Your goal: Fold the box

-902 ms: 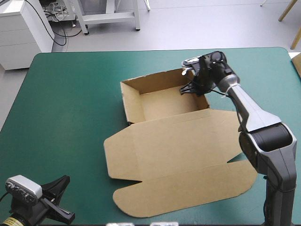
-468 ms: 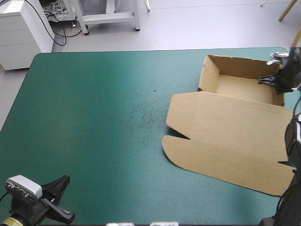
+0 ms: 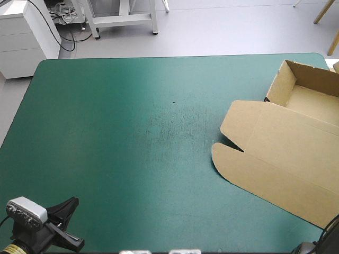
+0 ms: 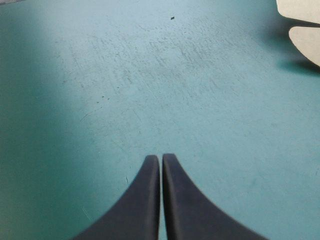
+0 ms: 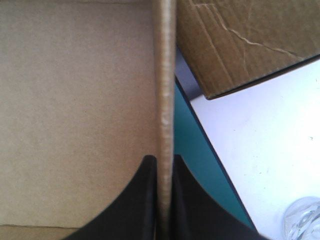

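Note:
The brown box (image 3: 286, 143) lies at the table's right edge, partly cut off by the high view. Its tray (image 3: 312, 100) has raised walls at the far side, and the lid (image 3: 265, 159) lies flat toward the front. In the right wrist view my right gripper (image 5: 162, 159) is shut on the box, with a thin upright wall (image 5: 164, 75) pinched between its fingers and the tray floor (image 5: 75, 100) beside it. The high view does not show this gripper. My left gripper (image 3: 71, 203) rests at the front left corner, shut (image 4: 161, 157) over bare teal-green cover, far from the box.
A rounded lid flap (image 4: 305, 40) shows far ahead of the left gripper. Just past the held wall runs the table's right edge (image 5: 197, 135), with a white surface beyond. Another piece of brown board (image 5: 240, 40) stands ahead there. Bare cover (image 3: 132, 132) spreads across the left and middle.
The box has slid from the table's middle to its right edge, turning a little, with the right gripper on its right wall. That gripper has left the high view. The left arm has not moved.

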